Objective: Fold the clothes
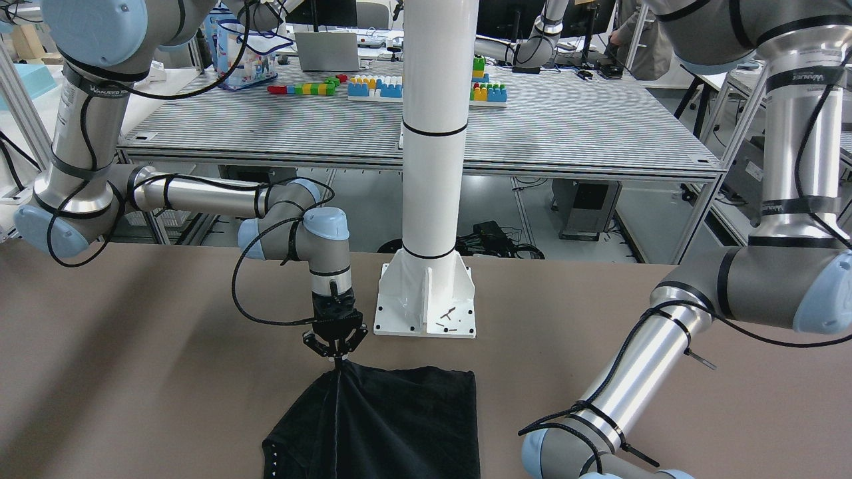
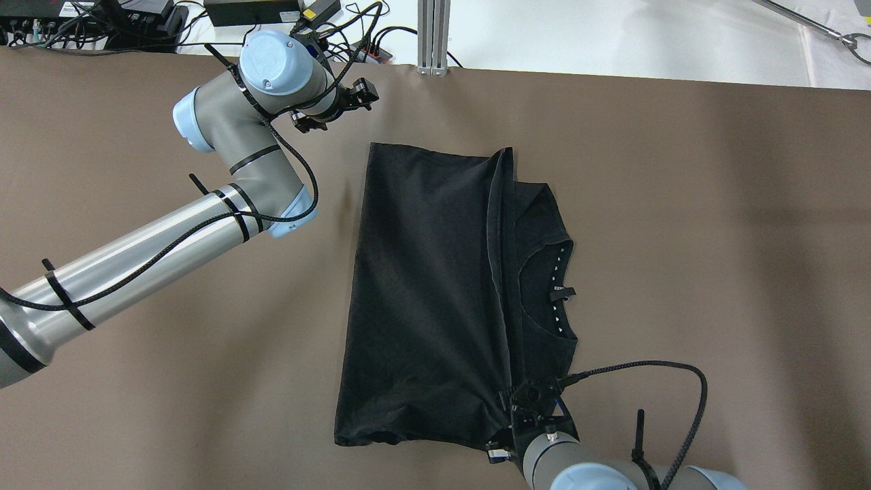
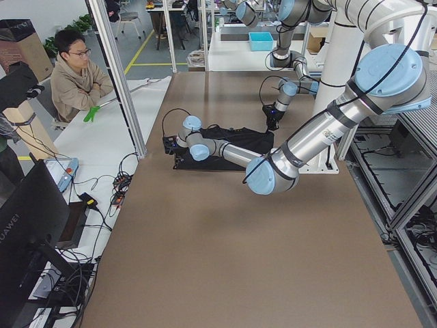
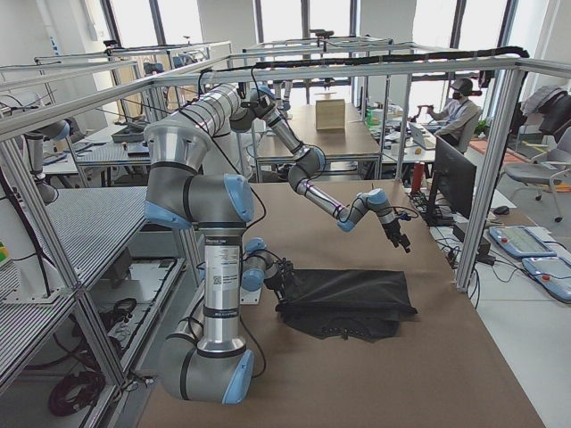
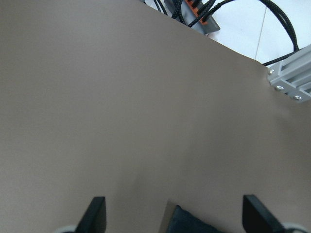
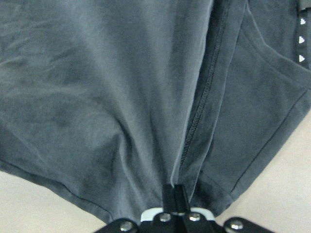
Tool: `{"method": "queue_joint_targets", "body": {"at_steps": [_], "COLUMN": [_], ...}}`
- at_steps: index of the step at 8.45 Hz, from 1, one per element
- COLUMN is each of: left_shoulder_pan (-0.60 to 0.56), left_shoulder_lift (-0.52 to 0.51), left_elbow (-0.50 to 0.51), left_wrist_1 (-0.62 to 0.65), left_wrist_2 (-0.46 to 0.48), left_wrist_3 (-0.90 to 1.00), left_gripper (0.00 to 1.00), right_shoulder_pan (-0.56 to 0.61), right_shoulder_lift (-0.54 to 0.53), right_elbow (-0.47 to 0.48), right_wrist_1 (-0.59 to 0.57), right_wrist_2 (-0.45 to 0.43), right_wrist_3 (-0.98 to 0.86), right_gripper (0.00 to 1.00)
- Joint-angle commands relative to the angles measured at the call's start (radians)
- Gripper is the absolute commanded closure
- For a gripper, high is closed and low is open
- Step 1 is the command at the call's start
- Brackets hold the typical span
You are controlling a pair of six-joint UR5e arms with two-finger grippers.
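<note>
The clothes are one black garment (image 2: pixel 422 286) lying on the brown table (image 2: pixel 680 238), partly folded, with its collar (image 2: pixel 554 292) showing at the right. My right gripper (image 2: pixel 518 401) is shut on the garment's hem at the near right corner. The front view (image 1: pixel 337 357) and the right wrist view (image 6: pixel 175 194) show the fabric pulled up into the pinched fingers. My left gripper (image 2: pixel 347 102) is open and empty, above bare table just beyond the garment's far left corner. That corner (image 5: pixel 189 224) shows between its spread fingers (image 5: pixel 97 213).
The white pole's base plate (image 1: pixel 426 299) stands on the robot's side of the table, close to the right gripper. Cables and an aluminium post (image 2: pixel 433 34) lie past the table's far edge. A person (image 3: pixel 75 72) sits beyond that edge.
</note>
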Motion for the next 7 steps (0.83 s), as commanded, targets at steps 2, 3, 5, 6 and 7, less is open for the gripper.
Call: {"method": "queue_joint_targets", "body": {"at_steps": [2, 3, 5, 6, 7], "left_shoulder_pan": [0.001, 0.000, 0.000, 0.000, 0.000], "left_shoulder_lift": [0.002, 0.002, 0.000, 0.001, 0.002], "left_elbow": [0.000, 0.000, -0.003, -0.005, -0.005], "left_wrist_1": [0.002, 0.002, 0.002, 0.002, 0.002], "left_wrist_2": [0.000, -0.001, -0.001, -0.001, 0.000], "left_wrist_3": [0.000, 0.000, -0.002, -0.002, -0.002], "left_gripper": [0.00, 0.00, 0.00, 0.00, 0.00], "right_shoulder_pan": [0.041, 0.088, 0.190, 0.225, 0.248], "right_shoulder_lift": [-0.019, -0.010, 0.103, 0.135, 0.157], "right_elbow": [-0.008, -0.021, -0.134, -0.182, -0.210], "right_wrist_1": [0.004, 0.003, 0.003, 0.004, 0.004], "right_wrist_2": [-0.003, -0.001, 0.049, 0.069, 0.071], "right_wrist_3": [0.004, -0.001, -0.077, -0.097, -0.125], "right_gripper": [0.05, 0.05, 0.05, 0.05, 0.05]}}
